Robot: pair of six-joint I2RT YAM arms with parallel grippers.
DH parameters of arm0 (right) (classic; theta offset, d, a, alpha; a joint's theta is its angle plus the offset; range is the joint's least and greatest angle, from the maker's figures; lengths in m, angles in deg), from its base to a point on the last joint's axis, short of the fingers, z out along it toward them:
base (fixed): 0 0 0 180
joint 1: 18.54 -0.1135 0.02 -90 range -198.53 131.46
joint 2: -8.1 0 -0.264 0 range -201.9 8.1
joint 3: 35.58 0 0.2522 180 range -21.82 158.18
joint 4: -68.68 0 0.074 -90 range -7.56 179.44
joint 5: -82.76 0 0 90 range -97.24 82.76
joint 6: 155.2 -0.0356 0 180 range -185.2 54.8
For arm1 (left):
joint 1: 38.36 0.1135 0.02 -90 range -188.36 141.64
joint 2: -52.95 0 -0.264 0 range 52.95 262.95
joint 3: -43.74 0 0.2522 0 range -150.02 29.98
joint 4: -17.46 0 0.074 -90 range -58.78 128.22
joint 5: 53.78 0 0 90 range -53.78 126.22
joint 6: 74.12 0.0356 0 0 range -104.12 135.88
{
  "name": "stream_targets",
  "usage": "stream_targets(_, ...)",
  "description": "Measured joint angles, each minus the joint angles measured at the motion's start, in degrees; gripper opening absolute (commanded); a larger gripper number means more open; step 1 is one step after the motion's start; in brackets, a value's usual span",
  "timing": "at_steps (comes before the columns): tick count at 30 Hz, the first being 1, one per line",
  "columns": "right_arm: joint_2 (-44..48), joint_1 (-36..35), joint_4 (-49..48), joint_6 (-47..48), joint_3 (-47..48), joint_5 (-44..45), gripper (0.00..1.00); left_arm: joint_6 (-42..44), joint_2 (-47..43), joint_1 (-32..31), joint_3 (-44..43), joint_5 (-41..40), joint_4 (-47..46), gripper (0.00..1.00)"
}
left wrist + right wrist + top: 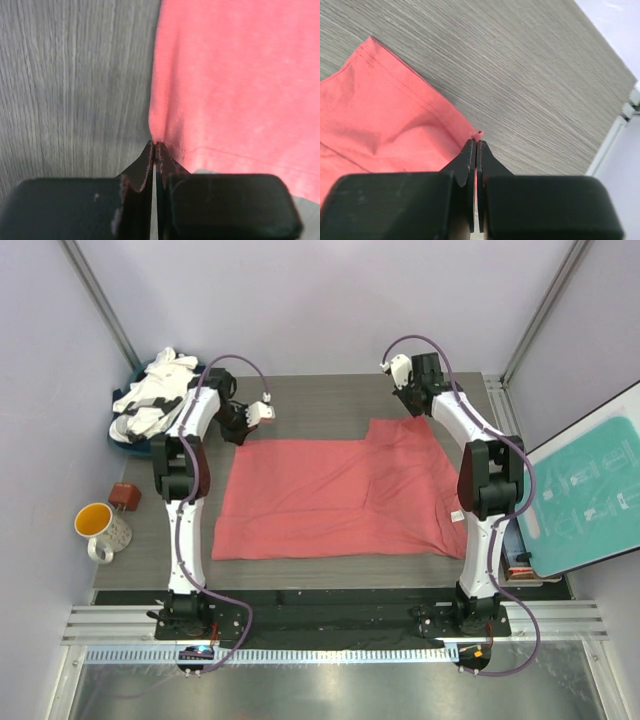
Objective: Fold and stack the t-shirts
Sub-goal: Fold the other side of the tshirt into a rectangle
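Observation:
A coral-red t-shirt [340, 495] lies spread flat in the middle of the grey table [320, 400]. My left gripper [240, 432] is at the shirt's far left corner; in the left wrist view its jaws [154, 146] are shut on the red cloth's [235, 80] edge. My right gripper [416, 408] is at the far right corner, where the cloth is drawn up a little. In the right wrist view that gripper [476, 142] is shut on the hemmed corner of the shirt [375, 125], with a small nub of red cloth poking past the tips.
White and dark navy t-shirts [155, 395] are heaped in a blue basket at the back left. An orange-lined mug [100, 530] and a small brown object [125, 495] stand at the table's left edge. A teal board [590, 495] leans at the right.

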Motion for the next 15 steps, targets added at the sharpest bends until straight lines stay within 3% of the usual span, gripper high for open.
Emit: stream_targets(15,14.16,0.5,-0.44,2.14,-9.22,0.48,0.01,-2.14,-9.31,-0.02,3.61,-0.13,1.55,0.0)
